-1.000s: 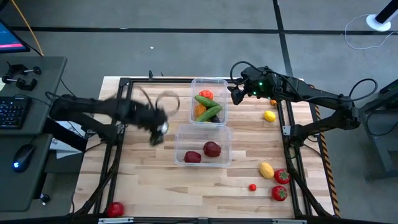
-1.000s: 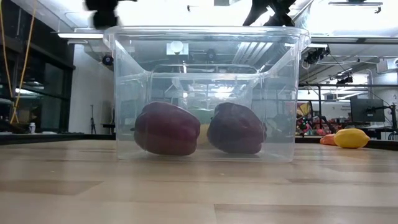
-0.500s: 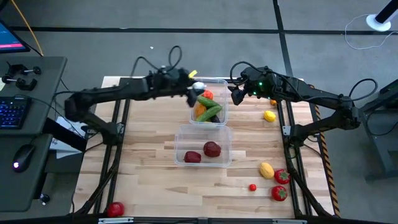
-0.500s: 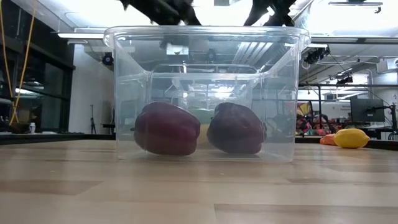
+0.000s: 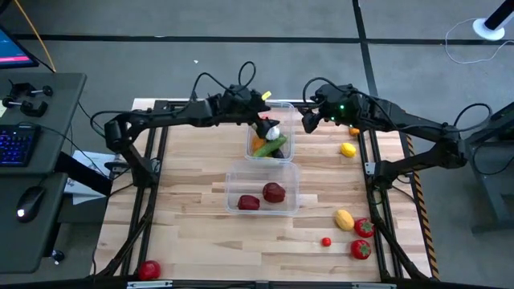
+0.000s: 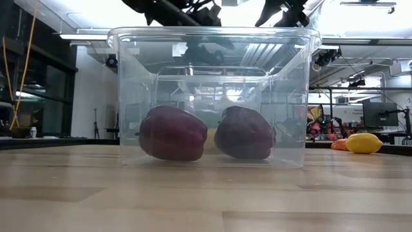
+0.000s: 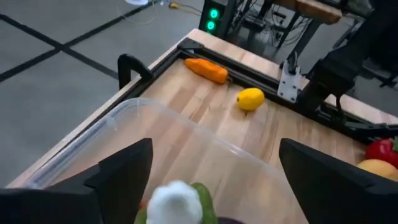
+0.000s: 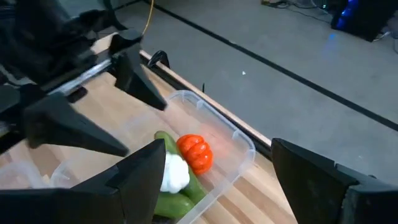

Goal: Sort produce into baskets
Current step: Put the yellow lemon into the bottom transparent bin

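Your left end effector (image 5: 265, 122) – fingers apart – hovers over the far basket (image 5: 287, 108), garlic (image 5: 272, 132) below; right end effector (image 5: 309, 120) spread beside it.

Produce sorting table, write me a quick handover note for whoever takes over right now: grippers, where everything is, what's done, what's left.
Left gripper: open above the far basket, nothing held; white garlic lies below it on the cucumbers.
Right gripper: open, empty, just right of that basket.
Far basket also holds an orange pepper and a red-orange tomato.
Near basket: two dark red fruits.
Left on the table: two lemons, an orange carrot by the right rail, red pieces near the front right, one red piece at the front left corner.
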You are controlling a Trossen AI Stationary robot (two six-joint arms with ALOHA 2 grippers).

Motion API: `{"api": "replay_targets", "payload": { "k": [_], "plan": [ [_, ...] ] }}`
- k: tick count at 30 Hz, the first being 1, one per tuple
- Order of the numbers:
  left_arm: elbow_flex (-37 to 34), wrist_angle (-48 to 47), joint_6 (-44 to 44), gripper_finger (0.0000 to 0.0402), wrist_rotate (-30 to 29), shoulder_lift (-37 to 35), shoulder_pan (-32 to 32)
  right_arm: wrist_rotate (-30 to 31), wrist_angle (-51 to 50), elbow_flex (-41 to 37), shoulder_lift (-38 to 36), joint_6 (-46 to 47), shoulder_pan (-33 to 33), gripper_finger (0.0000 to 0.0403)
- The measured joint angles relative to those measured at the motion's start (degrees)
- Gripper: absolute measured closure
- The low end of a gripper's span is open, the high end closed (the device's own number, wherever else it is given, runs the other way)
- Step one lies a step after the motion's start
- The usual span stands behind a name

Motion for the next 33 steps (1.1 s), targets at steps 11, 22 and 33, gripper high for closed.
{"api": "replay_targets", "payload": {
  "k": [11,22,33],
  "plan": [
    [-1.95,-13.19,-2.67,0.0057,-0.25,-10.87,0.99,-3.68,-19.27,-4.96,-0.90,17.34,-9.66,0.0119],
    [-18.76,-2.76,-11.61,0.0057,-3.99,-26.23,0.75,-11.71,-23.03,-25.61,-1.12,20.77,-19.72,0.0119],
    [-20.41,-3.19,-10.75,0.0057,-2.90,-27.36,0.73,-12.78,-24.63,-28.78,0.61,5.74,-28.07,0.0119]
  ]
}}
